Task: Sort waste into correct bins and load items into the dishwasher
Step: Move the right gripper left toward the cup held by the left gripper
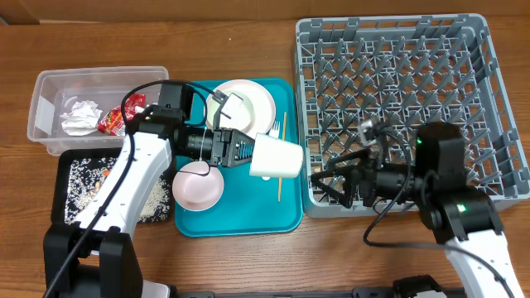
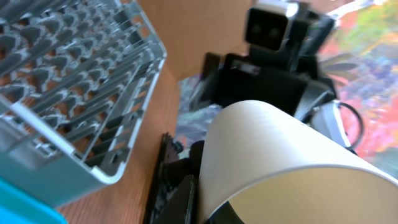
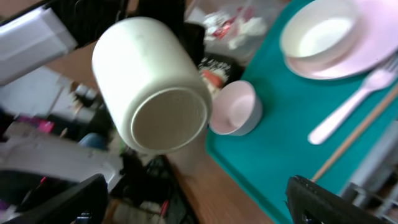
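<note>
The left gripper (image 1: 251, 155) is pinching the wall of the small white cup (image 1: 277, 157) at its mouth, holding it on its side above the right part of the teal tray (image 1: 240, 219), with the base pointing toward the dish rack (image 1: 397, 50). The right gripper (image 1: 325, 187) is hanging near the rack's front left corner with its 2 fingers spread wide and holding nothing. The overhead view is showing the clear tub (image 1: 41, 108) with a napkin (image 1: 80, 117) and a red wrapper (image 1: 110, 122), and the black tray (image 1: 58, 199) with pale crumbs. The right wrist view is showing the cup's round base and, behind it, a small bowl (image 3: 233, 109), the plate (image 3: 379, 43), the fork (image 3: 348, 106) and the chopstick (image 3: 357, 130). The left wrist view is giving the cup's side, close and blurred, beside the rack's corner.
</note>
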